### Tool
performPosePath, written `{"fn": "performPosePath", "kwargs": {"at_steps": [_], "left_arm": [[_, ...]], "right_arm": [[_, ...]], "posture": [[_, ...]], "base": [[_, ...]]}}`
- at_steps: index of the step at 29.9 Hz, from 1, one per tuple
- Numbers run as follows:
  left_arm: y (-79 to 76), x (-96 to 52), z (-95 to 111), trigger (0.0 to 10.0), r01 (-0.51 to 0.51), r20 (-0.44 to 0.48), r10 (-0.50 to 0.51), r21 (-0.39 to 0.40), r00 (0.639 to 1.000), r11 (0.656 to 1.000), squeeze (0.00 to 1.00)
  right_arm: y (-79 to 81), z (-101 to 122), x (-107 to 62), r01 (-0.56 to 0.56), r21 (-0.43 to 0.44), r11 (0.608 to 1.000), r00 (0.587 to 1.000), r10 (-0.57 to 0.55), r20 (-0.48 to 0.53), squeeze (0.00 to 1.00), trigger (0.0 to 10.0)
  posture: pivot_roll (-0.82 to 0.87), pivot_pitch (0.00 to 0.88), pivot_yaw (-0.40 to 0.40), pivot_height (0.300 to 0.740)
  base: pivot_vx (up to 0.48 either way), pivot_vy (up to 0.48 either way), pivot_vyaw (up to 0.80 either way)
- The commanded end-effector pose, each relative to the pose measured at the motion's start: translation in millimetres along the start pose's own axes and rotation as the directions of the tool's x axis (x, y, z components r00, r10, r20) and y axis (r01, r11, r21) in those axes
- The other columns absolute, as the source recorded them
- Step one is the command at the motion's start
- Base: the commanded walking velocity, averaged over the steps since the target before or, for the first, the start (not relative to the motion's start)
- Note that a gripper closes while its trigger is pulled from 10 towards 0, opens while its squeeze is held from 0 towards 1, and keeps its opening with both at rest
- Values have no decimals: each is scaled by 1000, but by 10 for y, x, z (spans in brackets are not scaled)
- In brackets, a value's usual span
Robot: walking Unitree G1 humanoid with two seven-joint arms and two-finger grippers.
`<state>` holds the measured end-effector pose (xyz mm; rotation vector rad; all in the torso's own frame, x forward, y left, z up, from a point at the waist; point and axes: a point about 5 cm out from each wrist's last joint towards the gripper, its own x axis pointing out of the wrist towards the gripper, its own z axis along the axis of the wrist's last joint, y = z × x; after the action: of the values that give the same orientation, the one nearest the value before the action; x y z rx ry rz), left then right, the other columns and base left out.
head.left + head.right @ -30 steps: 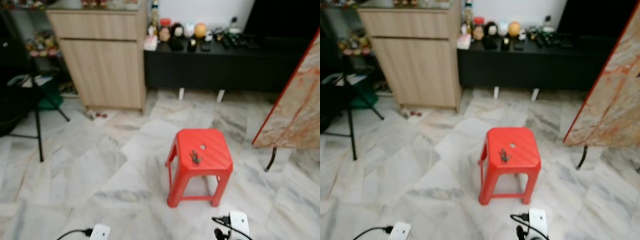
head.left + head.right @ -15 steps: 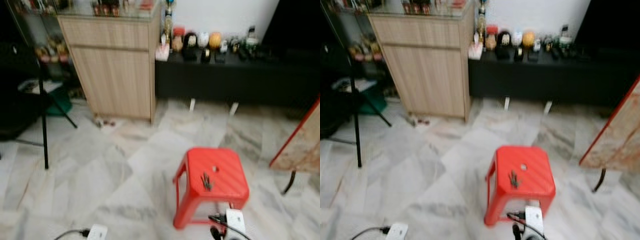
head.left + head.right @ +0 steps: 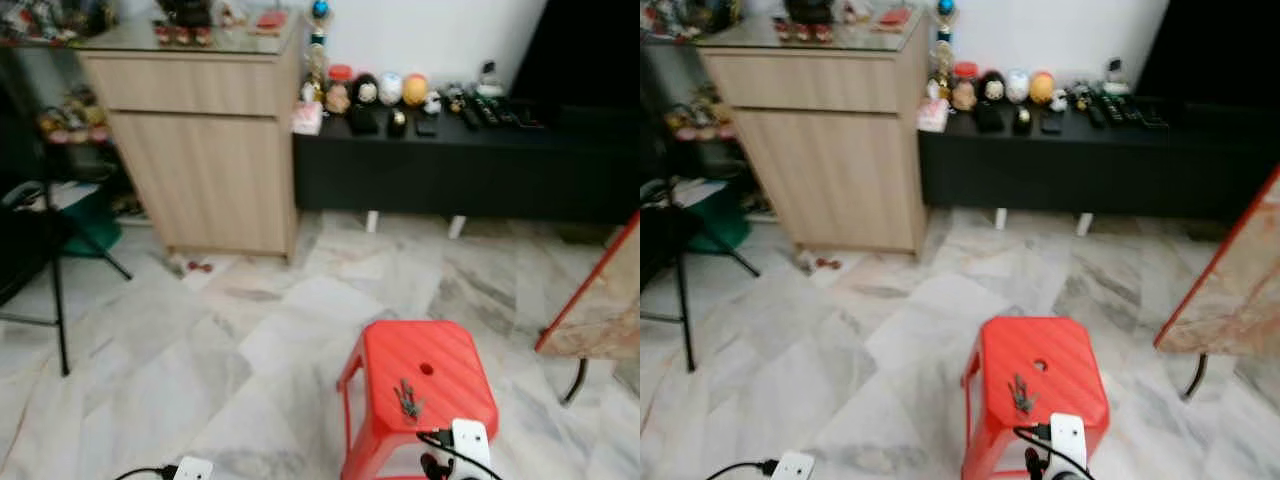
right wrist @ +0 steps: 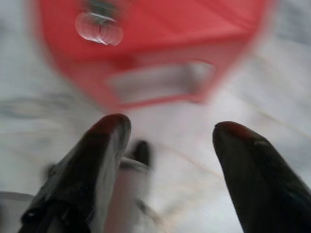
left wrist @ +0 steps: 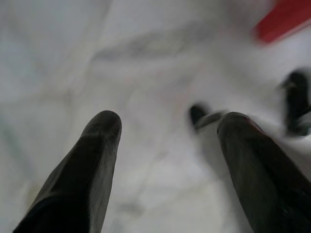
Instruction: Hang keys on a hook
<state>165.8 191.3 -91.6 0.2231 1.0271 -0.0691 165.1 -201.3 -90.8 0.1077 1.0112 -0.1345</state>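
Observation:
A small dark bunch of keys (image 3: pixel 408 398) lies on top of a red plastic stool (image 3: pixel 420 385) on the marble floor, low and right of centre in the eye views. My right gripper (image 4: pixel 167 131) hangs open just in front of the stool, its fingers apart over the floor, and the stool (image 4: pixel 146 43) lies blurred beyond them. My left gripper (image 5: pixel 167 127) hangs open over bare marble floor to the stool's left. White wrist parts of both arms show at the bottom edge (image 3: pixel 470 442) (image 3: pixel 192 468). I see no hook.
A wooden cabinet (image 3: pixel 205 150) stands at the back left, next to a low black TV bench (image 3: pixel 450 150) with several small ornaments. A black folding chair's leg (image 3: pixel 55 300) is at the left. A marble-patterned panel with a red edge (image 3: pixel 600 310) leans at the right.
The whole picture has shifted and tilted as the camera moved; the stool now sits lower and nearer, close to my right wrist. The keys lie as before on the stool.

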Motion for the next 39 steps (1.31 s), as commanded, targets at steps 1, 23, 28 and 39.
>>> {"fn": "performPosePath", "kwargs": {"at_steps": [1,23,28,39], "left_arm": [[54,-26,-144,10000,-9,-46,10,17,999,1000,0],[40,-23,-128,10000,6,-37,-5,31,999,1000,0],[38,-23,-131,10000,-1,-40,2,22,999,1000,0],[33,-24,-136,10000,1,-42,1,26,999,1000,0]], "right_arm": [[77,66,15,-17,4,1000,1000,17,21,0,10000],[79,87,17,-24,5,1000,999,24,31,0,10000],[79,83,16,-25,4,1000,999,25,30,0,10000],[79,84,16,-26,3,1000,999,25,30,0,10000]], "posture": [[12,0,-32,740],[13,0,-37,740],[13,0,-38,740],[14,0,-39,740]], "base": [[0,0,0],[0,-80,0],[0,-202,0],[0,0,0]]}}
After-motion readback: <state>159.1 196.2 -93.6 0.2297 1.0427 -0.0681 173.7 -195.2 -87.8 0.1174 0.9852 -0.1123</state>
